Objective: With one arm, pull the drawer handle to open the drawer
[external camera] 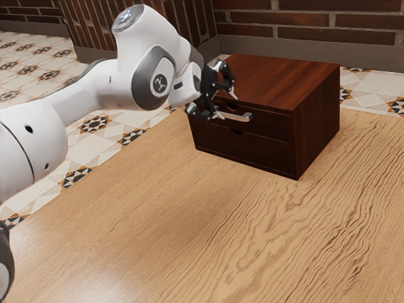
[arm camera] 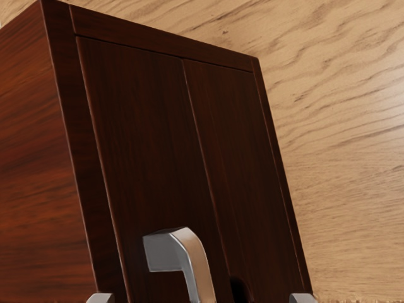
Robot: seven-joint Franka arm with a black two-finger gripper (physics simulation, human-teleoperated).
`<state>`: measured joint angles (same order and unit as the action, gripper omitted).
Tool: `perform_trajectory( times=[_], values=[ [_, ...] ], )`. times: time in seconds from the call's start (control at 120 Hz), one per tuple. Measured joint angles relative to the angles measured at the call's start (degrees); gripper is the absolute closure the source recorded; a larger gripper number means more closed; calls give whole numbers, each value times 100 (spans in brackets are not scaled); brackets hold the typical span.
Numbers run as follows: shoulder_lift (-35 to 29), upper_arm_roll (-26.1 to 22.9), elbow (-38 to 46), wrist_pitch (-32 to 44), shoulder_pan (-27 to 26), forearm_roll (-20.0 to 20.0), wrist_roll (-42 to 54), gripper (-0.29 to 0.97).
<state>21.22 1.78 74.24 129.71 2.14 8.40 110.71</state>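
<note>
Silver drawer handle (external camera: 237, 116) (arm camera: 183, 260) sits untouched between the black pincer's (external camera: 223, 106) open, spread fingers (arm camera: 302, 297) at the wooden cabinet's (external camera: 287, 79) upper drawer (external camera: 268, 121).

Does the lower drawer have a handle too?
No, the lower drawer shows just a notch; only the upper drawer bears a handle.

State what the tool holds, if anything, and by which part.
Nothing is held: the tool is open, with the drawer handle between its fingers, untouched.
</note>
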Motion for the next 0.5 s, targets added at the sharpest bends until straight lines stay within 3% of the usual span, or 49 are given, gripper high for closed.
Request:
perform_trajectory(
  times=[0.217,0.5],
  values=[
    [277,-179,-225,87,402,449,549,39],
    [346,-59,-149,88,472,1109,518,23]
  ],
)
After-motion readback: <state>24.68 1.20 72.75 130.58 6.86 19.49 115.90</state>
